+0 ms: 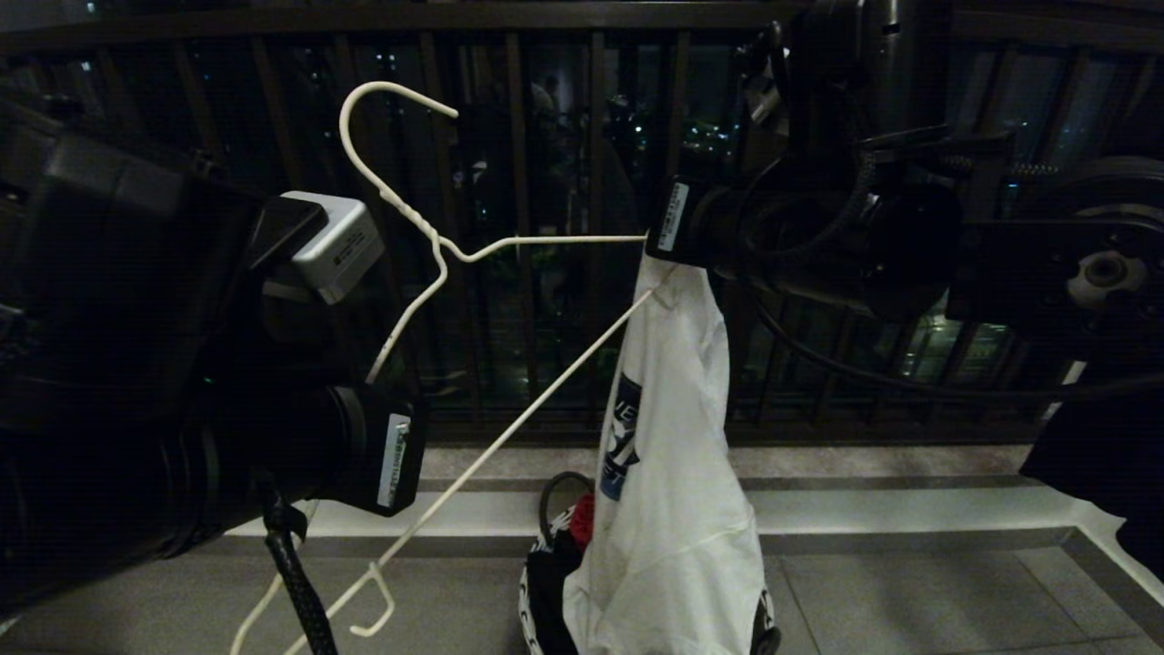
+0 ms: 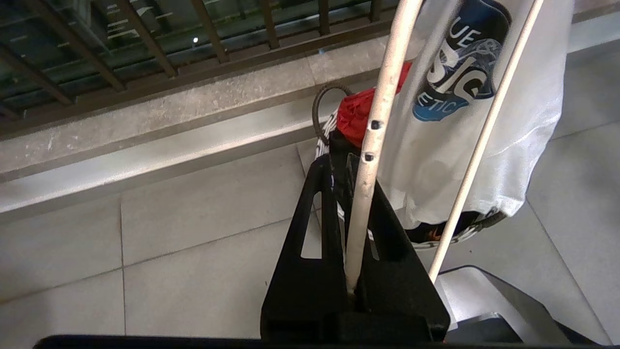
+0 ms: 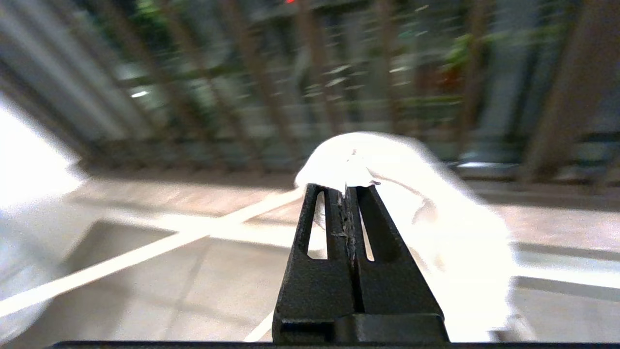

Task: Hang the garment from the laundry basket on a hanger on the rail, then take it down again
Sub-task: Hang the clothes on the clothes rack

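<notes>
Looking from the head cam: left gripper (image 1: 377,364) low on the left, clamped on one arm of the hanger (image 1: 436,241), whose hook points up in free air before the dark balcony railing (image 1: 546,109). Right gripper (image 1: 657,264) on the right, pinching the top of the garment (image 1: 673,509) just at the hanger's far end; shirt hangs straight down over the laundry basket (image 1: 546,582) on the tiled floor (image 1: 909,600). Left wrist cam: jaws closed on the chipped hanger wire (image 2: 368,160), second wire alongside, garment print (image 2: 460,63) and a red cloth (image 2: 358,114) in the basket (image 2: 324,126) beyond. Right wrist cam: blurred, jaws together on a bunch of white fabric (image 3: 387,165).
</notes>
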